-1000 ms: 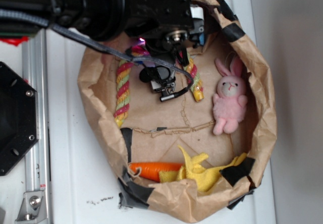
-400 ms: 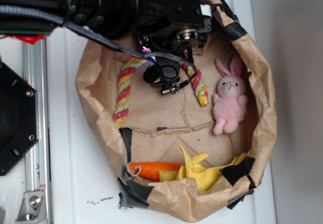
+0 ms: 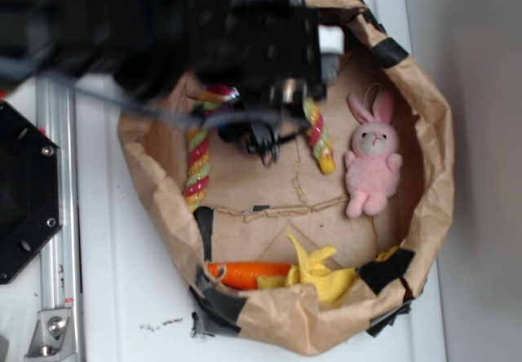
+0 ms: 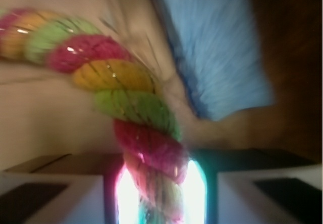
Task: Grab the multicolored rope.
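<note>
The multicolored rope (image 3: 198, 154) arches inside the paper bag (image 3: 424, 215) toward the worktop's far edge, its top between the jaws of the gripper (image 4: 160, 196), which seem clamped on it, though blur hides this; a thin pinch may let it slip

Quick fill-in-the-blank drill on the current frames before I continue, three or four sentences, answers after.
1. The multicolored rope lies inside a brown ____ bag.
2. In the wrist view, the rope runs down between the two gripper ____.
3. The plush bunny to the right of the rope is ____ in color.
4. The orange carrot toy lies beside a ____ cloth.

Missing words: paper; fingers; pink; yellow
</note>
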Motion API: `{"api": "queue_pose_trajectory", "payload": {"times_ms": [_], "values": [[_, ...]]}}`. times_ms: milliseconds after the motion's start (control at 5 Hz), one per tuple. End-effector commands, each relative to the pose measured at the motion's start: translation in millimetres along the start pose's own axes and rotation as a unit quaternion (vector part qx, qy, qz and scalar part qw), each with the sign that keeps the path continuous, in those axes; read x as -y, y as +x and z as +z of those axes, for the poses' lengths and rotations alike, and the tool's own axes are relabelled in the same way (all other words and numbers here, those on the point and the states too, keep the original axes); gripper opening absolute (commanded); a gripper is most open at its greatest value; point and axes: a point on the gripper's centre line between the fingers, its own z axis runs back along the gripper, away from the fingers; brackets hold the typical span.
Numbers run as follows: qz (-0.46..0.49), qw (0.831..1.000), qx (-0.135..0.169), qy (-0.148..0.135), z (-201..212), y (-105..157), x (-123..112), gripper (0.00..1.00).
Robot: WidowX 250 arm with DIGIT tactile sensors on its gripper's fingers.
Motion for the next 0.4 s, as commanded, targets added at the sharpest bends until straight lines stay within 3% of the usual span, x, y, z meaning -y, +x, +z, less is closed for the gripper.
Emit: {"api": "queue_pose_trajectory", "payload": {"times_ms": [0,200], "values": [[-0.039,0.995,0.086,-0.025,109.2,32.2,24.6,0.00],[-0.010,0.995,0.084,-0.045,99.9,27.8,22.3,0.00]]}}
